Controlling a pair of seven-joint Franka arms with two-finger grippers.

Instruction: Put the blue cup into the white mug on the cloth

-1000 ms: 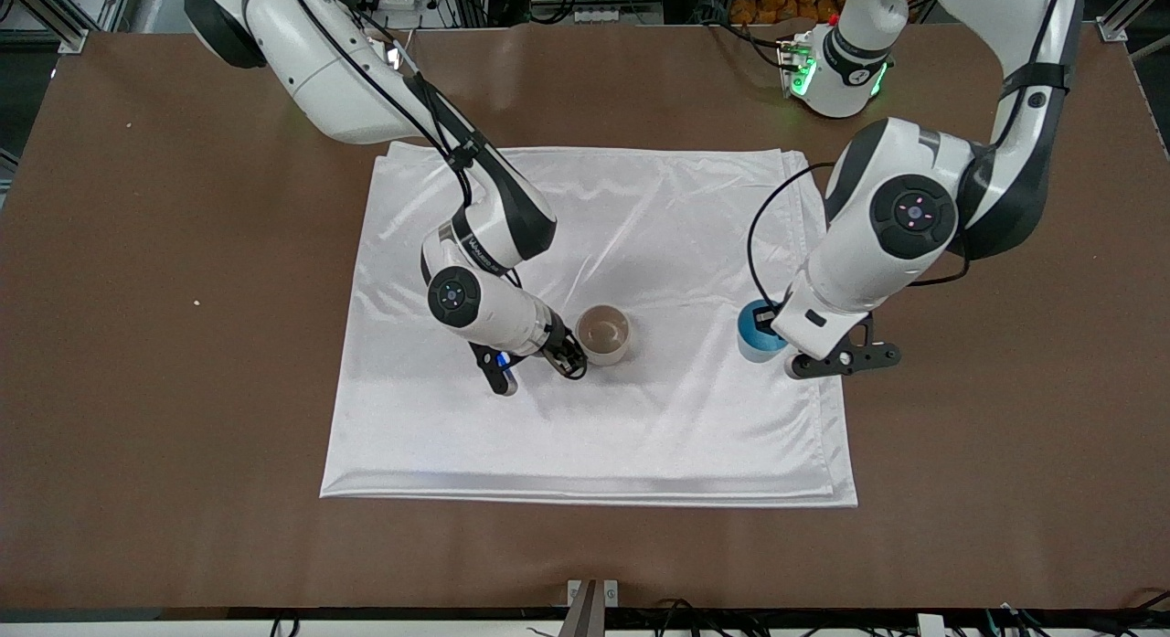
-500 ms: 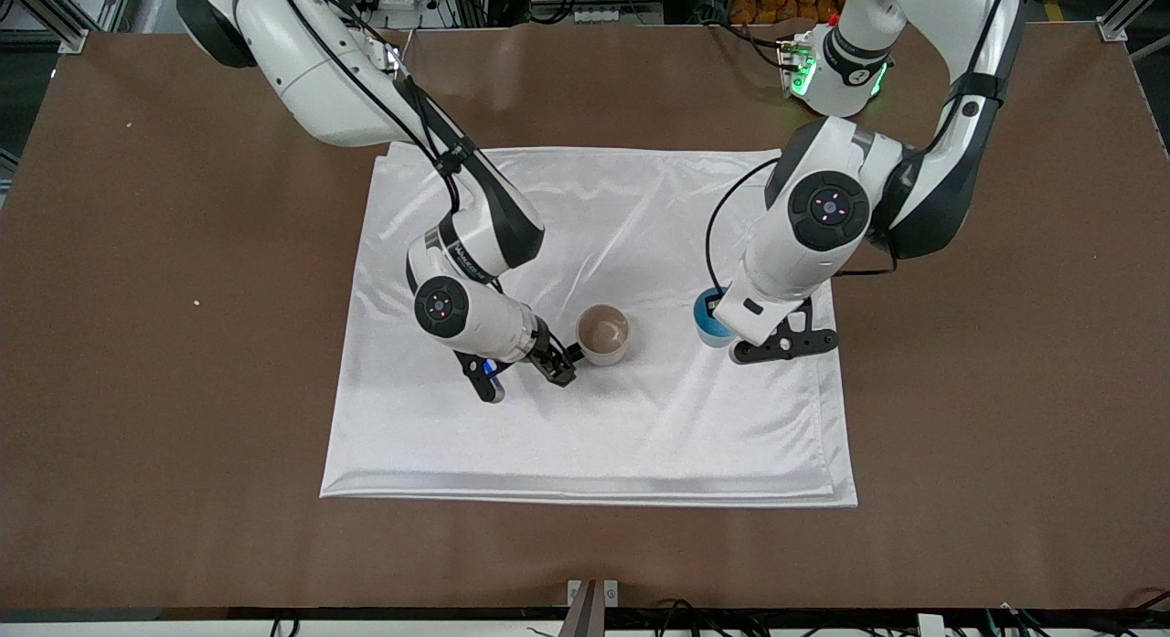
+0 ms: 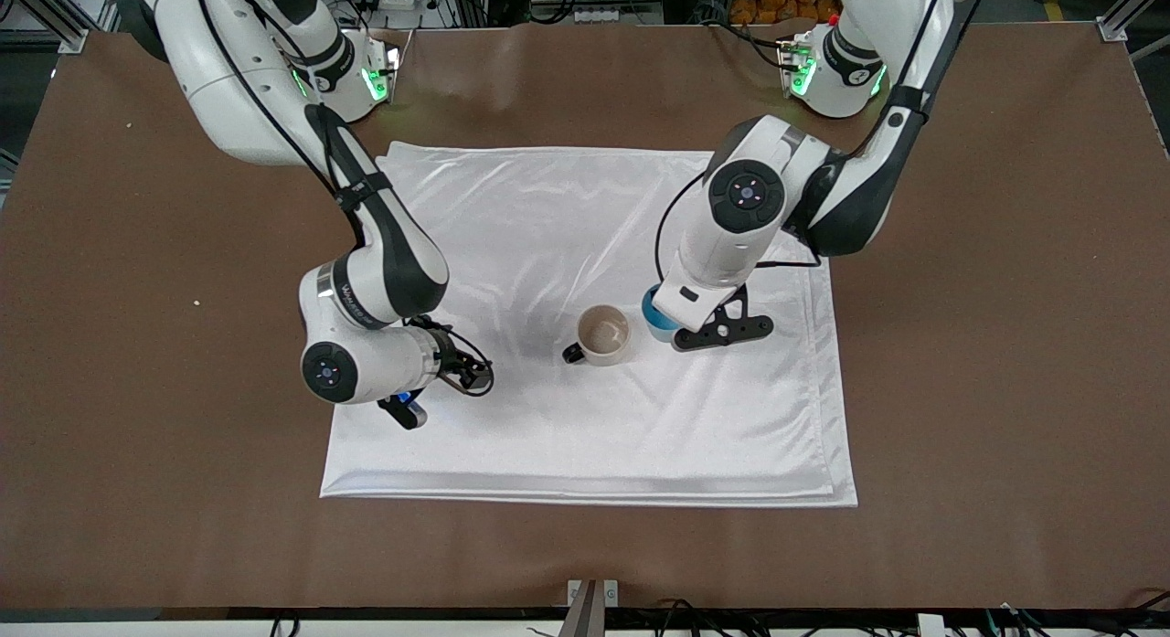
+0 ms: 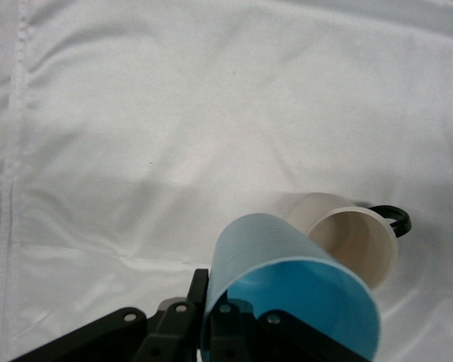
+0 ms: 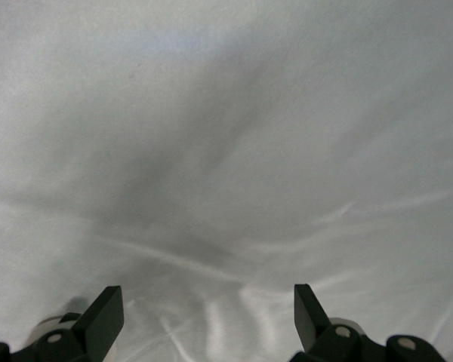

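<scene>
We have the left pincer (image 4: 211,332) pinching the blue cup (image 3: 654,313) by its wall, off the cloth (image 3: 585,454) and just beside the white mug (image 3: 604,334), so the cup's base probably stays free to drop in. The mug stands upright mid-cloth, about central on the tabletop (image 3: 1005,390), handle (image 3: 574,353) toward the right arm's end. Our right pincer (image 5: 208,320) is spread, empty, low over the cloth toward that end, still moving clear. Cup isn't over the mug mouth yet.
</scene>
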